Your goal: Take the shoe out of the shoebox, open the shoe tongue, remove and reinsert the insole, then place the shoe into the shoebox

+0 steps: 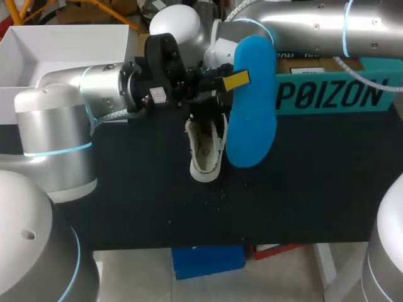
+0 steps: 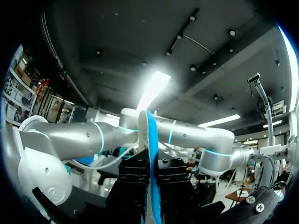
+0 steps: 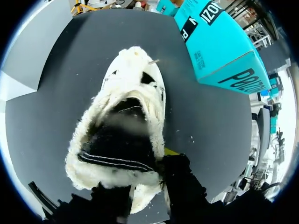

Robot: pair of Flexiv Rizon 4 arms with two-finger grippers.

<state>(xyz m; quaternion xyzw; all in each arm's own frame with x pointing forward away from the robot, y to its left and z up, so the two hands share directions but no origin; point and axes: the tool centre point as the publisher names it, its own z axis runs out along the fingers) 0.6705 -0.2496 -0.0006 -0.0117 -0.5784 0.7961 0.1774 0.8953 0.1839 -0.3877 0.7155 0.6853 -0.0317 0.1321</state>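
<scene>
While left gripper point(image 2: 150, 164) pinches insole point(image 1: 252, 119), right gripper point(image 3: 147, 187) opens to release shoe point(image 3: 131, 91).

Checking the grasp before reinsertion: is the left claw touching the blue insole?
Touching. The left wrist view shows the insole edge-on, pinched from both sides between the fingers of the left claw.

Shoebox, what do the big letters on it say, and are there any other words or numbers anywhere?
Teal shoebox: big dark letters along its side, a brand name, left unread.
White label on the box top: too small to read.
White sticker on the left arm: too small to read.
Shoe, blue insole: no print shows.
</scene>
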